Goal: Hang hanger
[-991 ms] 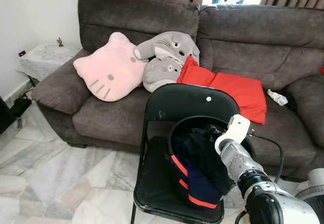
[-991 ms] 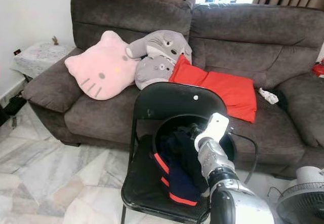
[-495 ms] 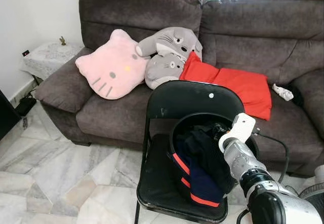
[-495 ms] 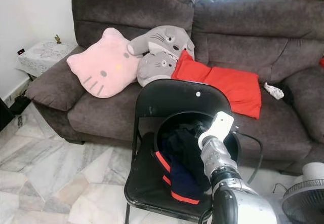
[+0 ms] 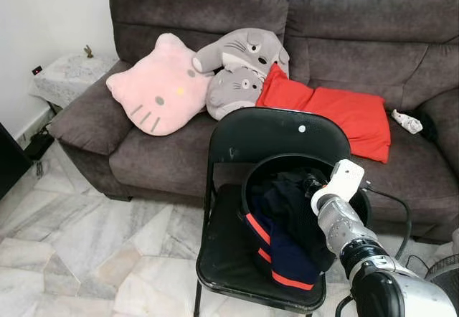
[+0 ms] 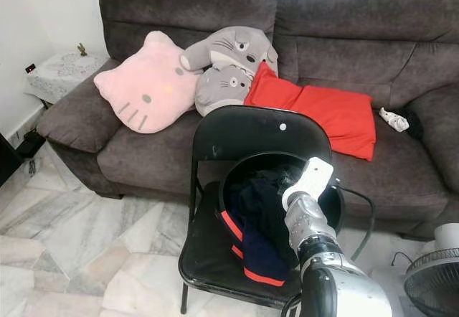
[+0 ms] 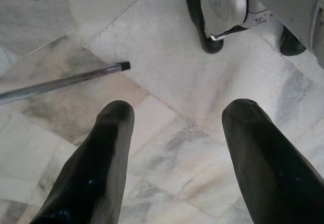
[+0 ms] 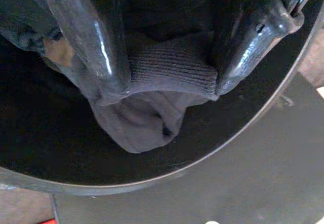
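Grey sofa (image 5: 344,37) behind, right gripper (image 8: 167,89) reaching into black basket (image 6: 237,170), fingers (image 8: 91,46) open around grey cloth (image 8: 162,82), left gripper (image 7: 177,148) spread wide.

Living room of a home. Dark grey fabric sofa (image 5: 215,138) along the wall, curtains behind it. On the seat: pink cat-face cushion (image 5: 159,95), two grey plush toys (image 5: 240,69) stacked one on the other, red cushion (image 5: 337,116). Small side table (image 5: 68,79) with a lace cloth beside the sofa's arm. Pale marble floor tiles (image 5: 93,252). Black folding chair (image 5: 269,209) before the sofa, bearing a black laundry basket (image 5: 252,181) of dark clothes. Standing fan (image 6: 434,281) near the corner.
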### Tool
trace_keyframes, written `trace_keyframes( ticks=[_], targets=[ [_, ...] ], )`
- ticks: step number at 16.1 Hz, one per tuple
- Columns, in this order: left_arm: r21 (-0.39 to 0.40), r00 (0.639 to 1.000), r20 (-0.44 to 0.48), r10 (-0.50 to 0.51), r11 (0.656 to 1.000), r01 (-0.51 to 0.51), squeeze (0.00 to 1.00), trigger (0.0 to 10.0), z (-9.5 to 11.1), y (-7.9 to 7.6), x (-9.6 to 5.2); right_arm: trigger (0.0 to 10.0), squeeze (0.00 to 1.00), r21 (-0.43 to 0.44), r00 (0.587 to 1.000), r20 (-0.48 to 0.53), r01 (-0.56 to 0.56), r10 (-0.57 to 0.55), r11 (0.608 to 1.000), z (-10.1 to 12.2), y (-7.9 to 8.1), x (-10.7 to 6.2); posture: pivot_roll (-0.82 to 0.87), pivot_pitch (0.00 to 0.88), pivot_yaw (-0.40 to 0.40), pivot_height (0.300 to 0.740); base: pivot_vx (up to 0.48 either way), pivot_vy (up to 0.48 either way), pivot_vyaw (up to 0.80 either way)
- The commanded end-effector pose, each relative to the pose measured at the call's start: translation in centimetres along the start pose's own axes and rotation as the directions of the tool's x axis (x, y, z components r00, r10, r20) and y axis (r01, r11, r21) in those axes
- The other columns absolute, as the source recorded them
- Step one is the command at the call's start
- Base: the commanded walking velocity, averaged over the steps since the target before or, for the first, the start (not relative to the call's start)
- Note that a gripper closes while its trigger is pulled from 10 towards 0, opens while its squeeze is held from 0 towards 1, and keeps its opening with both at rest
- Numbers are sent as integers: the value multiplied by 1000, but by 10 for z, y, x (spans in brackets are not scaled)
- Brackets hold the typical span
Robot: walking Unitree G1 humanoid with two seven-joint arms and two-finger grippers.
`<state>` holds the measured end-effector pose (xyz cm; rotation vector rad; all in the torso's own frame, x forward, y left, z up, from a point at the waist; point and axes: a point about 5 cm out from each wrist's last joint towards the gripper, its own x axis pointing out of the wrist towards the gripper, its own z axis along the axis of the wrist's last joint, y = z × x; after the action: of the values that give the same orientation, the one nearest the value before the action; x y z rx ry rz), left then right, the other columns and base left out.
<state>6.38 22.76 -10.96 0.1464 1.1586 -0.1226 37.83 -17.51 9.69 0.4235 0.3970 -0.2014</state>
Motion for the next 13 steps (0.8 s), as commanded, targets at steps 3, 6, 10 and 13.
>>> trace_keyframes(
  ticks=[3,6,10,13],
  targets=[
    [17,1000,-18,1,1000,-1,0,10000,-4,2,-1,10000,0,22,997,22,79,-79,997,2,-12,-1,69,111,46,740,0,0,0],
    [23,1000,-17,1,1000,-1,0,10000,-3,1,-1,10000,0,13,994,17,110,-110,994,-2,-17,-2,59,108,44,740,0,0,0],
    [32,1000,-14,-4,999,5,0,10000,0,0,0,10000,0,-88,995,-23,92,-94,992,-16,-17,-4,42,96,37,740,0,0,0],
    [35,1000,-10,-8,999,8,0,10000,2,-1,1,10000,0,-175,996,-60,60,-72,983,-28,-19,-6,30,88,35,740,0,0,0]
  ],
)
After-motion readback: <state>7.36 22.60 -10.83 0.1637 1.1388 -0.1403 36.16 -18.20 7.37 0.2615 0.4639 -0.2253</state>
